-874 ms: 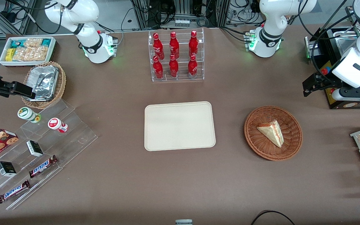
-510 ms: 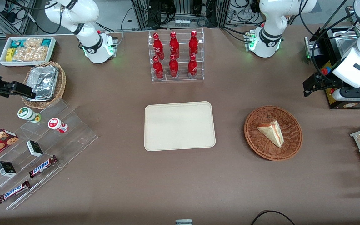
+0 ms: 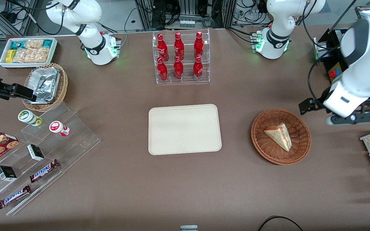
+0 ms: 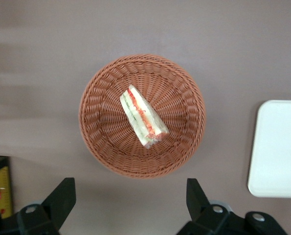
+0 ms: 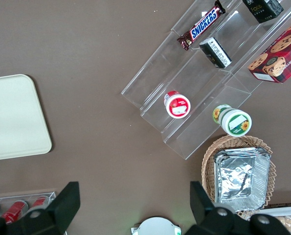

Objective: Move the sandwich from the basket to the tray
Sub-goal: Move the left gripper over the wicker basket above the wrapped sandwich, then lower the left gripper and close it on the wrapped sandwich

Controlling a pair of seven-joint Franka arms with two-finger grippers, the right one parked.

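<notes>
Left wrist view, gripper [image 4: 130, 198] seen spread wide and holding nothing, held above the table just beside the wicker basket [image 4: 99, 142], sandwich wedge [image 4: 143, 117] lying inside it, cream tray [image 4: 277, 147] nearby.

My gripper [image 4: 128, 196] hangs open above the brown table [image 3: 185, 179]; basket [image 3: 280, 136] sits beside the tray [image 3: 184, 129], apart.

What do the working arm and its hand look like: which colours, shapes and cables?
The working arm has a glossy white rounded shell with a dark grey joint band. Black cables run along it. Its hand has two black, wedge-shaped fingers on a black body with round metal screws. The base glows green.
</notes>
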